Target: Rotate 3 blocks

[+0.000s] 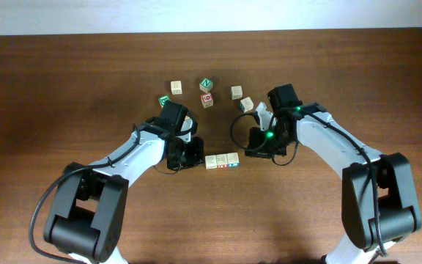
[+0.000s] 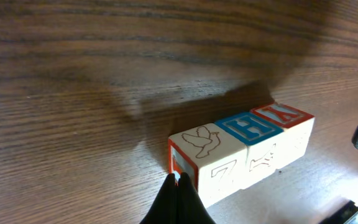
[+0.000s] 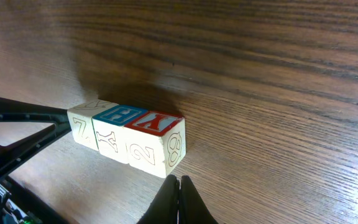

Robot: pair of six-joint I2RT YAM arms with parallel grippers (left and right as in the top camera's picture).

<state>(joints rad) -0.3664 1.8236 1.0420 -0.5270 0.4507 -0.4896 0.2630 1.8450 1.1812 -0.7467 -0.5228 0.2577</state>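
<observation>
3 blocks [image 1: 222, 160] abut in 1 row mid-worktop [image 1: 50, 88]. Left hand [image 2: 178, 186], fingers together, seemingly touches the 9 o'clock end. Right hand [image 3: 180, 186], likewise together, sits just beside the 3 o'clock end. Probably light, rigid, slide-prone wood: grip opposite flat faces.

From overhead, the prints on the row of three pale wooden alphabet cubes [image 1: 222, 160] are too small for me to read. Beside that row, the wrist views' lower edges cut off my left tool [image 2: 178, 182] and right tool [image 3: 179, 183], leaving only pressed-together black tips.
</observation>
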